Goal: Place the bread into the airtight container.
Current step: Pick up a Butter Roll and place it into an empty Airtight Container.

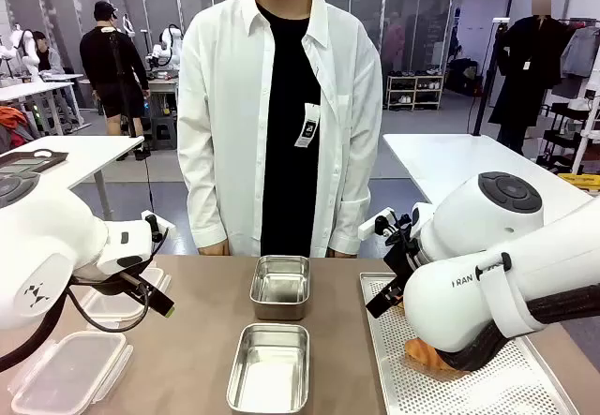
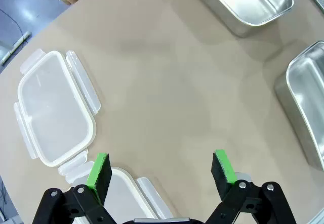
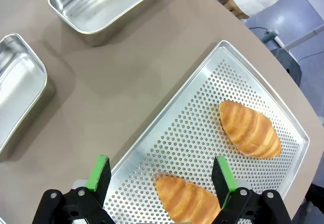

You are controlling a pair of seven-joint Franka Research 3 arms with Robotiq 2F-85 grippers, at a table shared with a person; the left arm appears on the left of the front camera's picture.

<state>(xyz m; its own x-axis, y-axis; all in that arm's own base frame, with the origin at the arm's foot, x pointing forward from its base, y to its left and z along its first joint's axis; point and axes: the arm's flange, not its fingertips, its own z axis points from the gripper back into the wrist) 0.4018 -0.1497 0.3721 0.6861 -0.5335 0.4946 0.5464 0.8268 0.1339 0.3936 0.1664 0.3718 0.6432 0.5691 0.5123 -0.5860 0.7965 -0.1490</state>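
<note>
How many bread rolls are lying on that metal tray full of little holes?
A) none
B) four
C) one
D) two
D: the right wrist view shows two golden rolls on the perforated tray, the far roll toward its far end and the near roll around its middle.

The front camera sits high on the near side, facing across the surface (image 1: 206,321) to the person (image 1: 281,106). Each wrist camera looks steeply down from close above, the left one over the lids (image 2: 53,113), the right one over the tray (image 3: 167,133). All three share the two metal boxes (image 1: 280,286).
</note>
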